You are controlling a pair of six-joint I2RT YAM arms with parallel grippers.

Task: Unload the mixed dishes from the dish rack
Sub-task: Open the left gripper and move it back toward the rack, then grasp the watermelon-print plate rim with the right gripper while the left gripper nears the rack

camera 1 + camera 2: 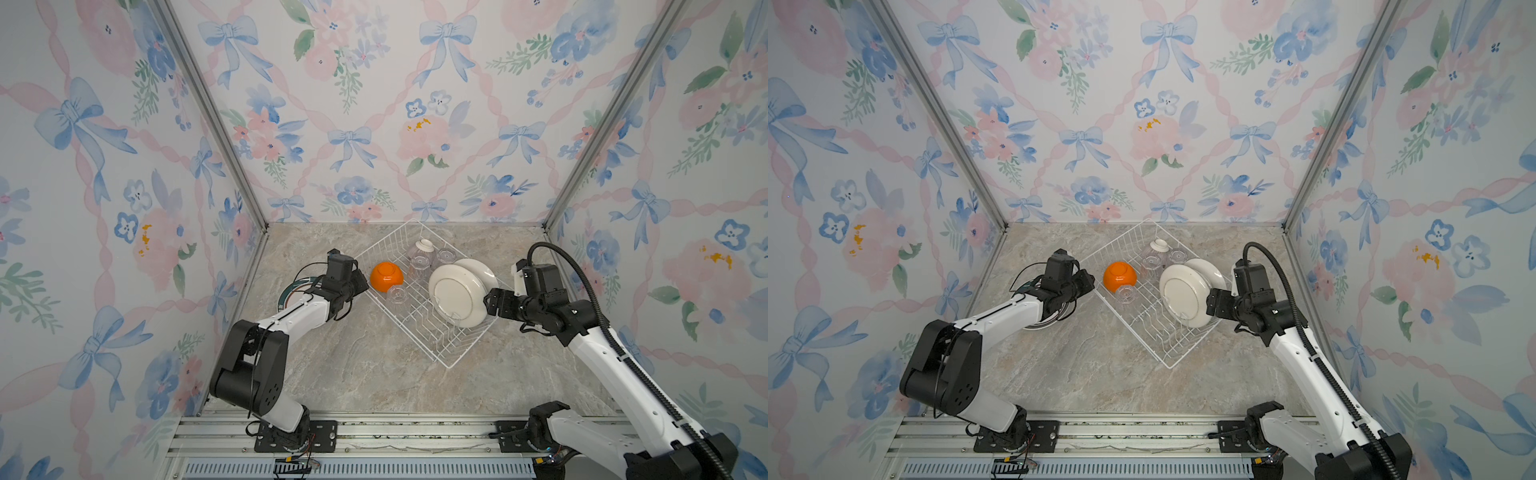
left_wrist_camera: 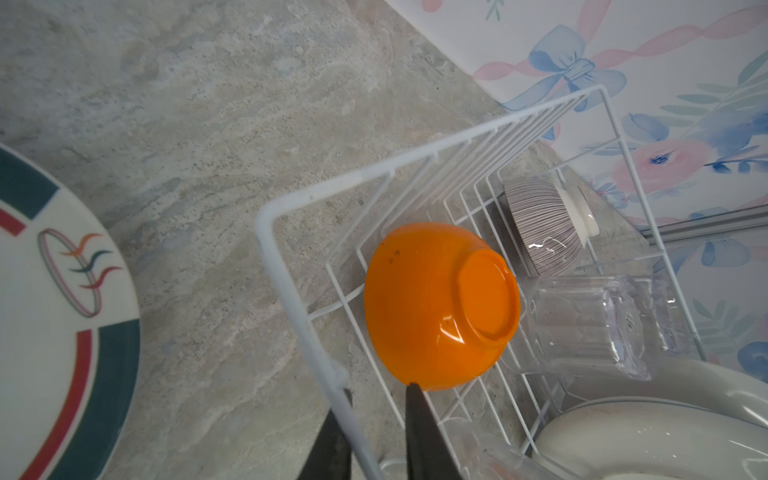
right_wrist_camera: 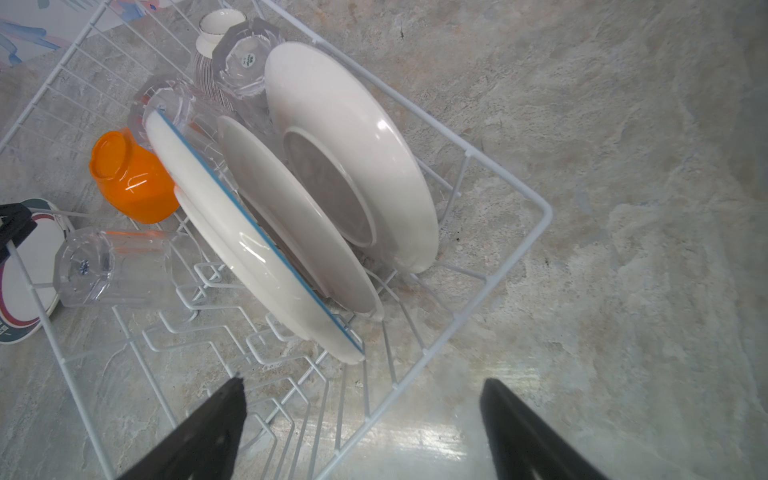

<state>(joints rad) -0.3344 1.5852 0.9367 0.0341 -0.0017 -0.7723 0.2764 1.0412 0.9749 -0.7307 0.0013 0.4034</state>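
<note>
The white wire dish rack (image 1: 446, 365) lies cornerwise on the marble counter. An upturned orange bowl (image 1: 386, 275) sits in its left corner, a pale ribbed bowl (image 2: 540, 228) at the back, and clear tumblers (image 1: 397, 295) (image 2: 590, 324) lie between them. Three white plates (image 3: 257, 249) stand on edge in the prongs. My left gripper (image 2: 376, 395) straddles the rack's rim wire (image 2: 291, 316) beside the orange bowl (image 2: 436, 307), jaws narrow with a gap showing. At the rack's right side, close to the plates (image 1: 457, 291), my right gripper (image 3: 361, 386) is open wide and empty.
A plate with a green and red rim (image 2: 62, 311) lies flat on the counter left of the rack, partly under my left arm (image 1: 299, 311). Floral walls close in on three sides. Bare counter (image 1: 374, 382) stretches in front of the rack.
</note>
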